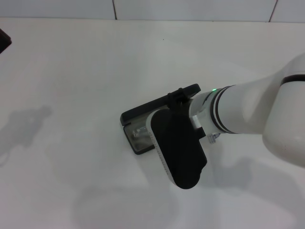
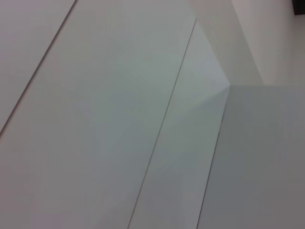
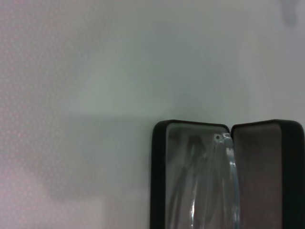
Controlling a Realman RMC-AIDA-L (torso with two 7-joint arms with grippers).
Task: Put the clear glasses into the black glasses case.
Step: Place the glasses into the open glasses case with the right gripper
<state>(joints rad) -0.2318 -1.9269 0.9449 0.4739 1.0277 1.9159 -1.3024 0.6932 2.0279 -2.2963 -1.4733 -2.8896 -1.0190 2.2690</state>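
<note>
The black glasses case (image 1: 143, 112) lies open on the white table, its lid standing up at the far side. The right wrist view shows both halves of the black glasses case (image 3: 158, 181) side by side, with grey lining. The clear glasses (image 3: 224, 183) lie inside the left half, and their arms show as dark curves behind the lens. A clear glint of the glasses (image 1: 139, 131) also shows in the head view. My right gripper (image 1: 178, 152) hangs directly over the case and covers most of it. Of my left gripper (image 1: 4, 40), only a dark corner shows at the far left edge.
The white table (image 1: 71, 95) stretches bare around the case, with a tiled wall along its far edge. The left wrist view holds only white wall panels (image 2: 119, 119) and a corner.
</note>
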